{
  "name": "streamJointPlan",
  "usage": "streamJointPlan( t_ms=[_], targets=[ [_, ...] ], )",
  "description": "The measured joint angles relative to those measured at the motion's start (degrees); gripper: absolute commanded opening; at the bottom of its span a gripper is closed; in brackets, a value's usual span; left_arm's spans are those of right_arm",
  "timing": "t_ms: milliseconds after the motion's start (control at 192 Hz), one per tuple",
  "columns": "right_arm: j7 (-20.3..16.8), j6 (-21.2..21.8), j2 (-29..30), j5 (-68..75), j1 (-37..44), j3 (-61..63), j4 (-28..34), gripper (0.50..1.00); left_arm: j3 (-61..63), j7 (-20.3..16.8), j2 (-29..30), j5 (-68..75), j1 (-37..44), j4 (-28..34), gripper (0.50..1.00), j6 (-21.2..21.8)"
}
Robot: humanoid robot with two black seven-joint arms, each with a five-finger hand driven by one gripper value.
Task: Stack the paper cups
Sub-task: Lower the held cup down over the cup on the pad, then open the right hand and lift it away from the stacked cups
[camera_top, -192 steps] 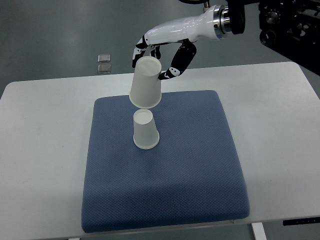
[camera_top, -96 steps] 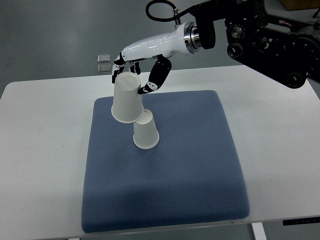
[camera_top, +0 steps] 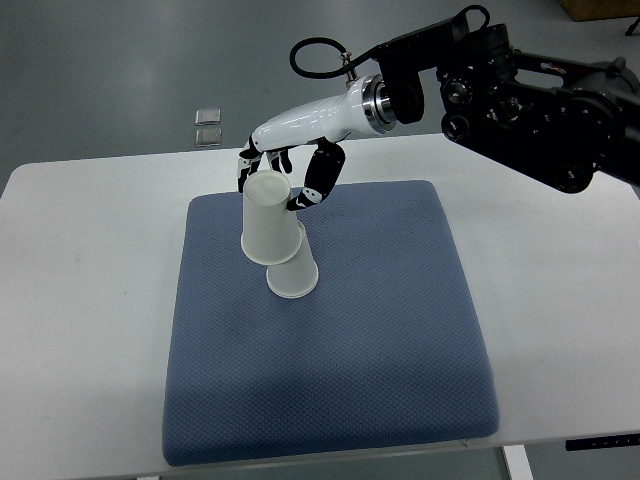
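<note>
The right hand (camera_top: pixel 285 178) has its fingers (camera_top: pixel 247 166) curled around the base of an inverted cup (camera_top: pixel 268 222), thumb at 3 o'clock of it. The cup tilts, its rim overlapping a second cup (camera_top: pixel 293 270) standing upside down at its 5 o'clock. Both are over the upper middle of the blue mat (camera_top: pixel 330 350), with bare mat from 3 through 9 o'clock. White table (camera_top: pixel 90 300) surrounds it.

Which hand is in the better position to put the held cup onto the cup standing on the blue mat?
Right. The right hand already grips the upside-down held cup, not yet directly above but overlapping in view the standing cup on the blue mat. The left arm is not in view.
</note>
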Motion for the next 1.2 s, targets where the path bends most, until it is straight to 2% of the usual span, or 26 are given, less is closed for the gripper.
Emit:
streamJointPlan(
  t_ms=[982, 1060, 1107, 1201],
  targets=[
    [0.26, 0.00, -0.16, -2.64, -0.54, -2.13, -1.57, 0.580, 0.00, -0.01, 0.00, 0.00, 0.00, 0.00, 1.000, 0.00],
    [0.27, 0.00, -0.03, -2.65, -0.90, -2.13, -1.60, 0.609, 0.00, -0.01, 0.00, 0.00, 0.00, 0.00, 1.000, 0.00],
    [0.27, 0.00, 0.05, -2.66, -1.05, -2.13, -1.63, 0.658, 0.00, -0.01, 0.00, 0.00, 0.00, 0.00, 1.000, 0.00],
    [0.22, 0.00, 0.27, -2.66, -1.18, -2.13, -1.84, 0.715, 0.00, -0.01, 0.00, 0.00, 0.00, 0.00, 1.000, 0.00]
  ],
)
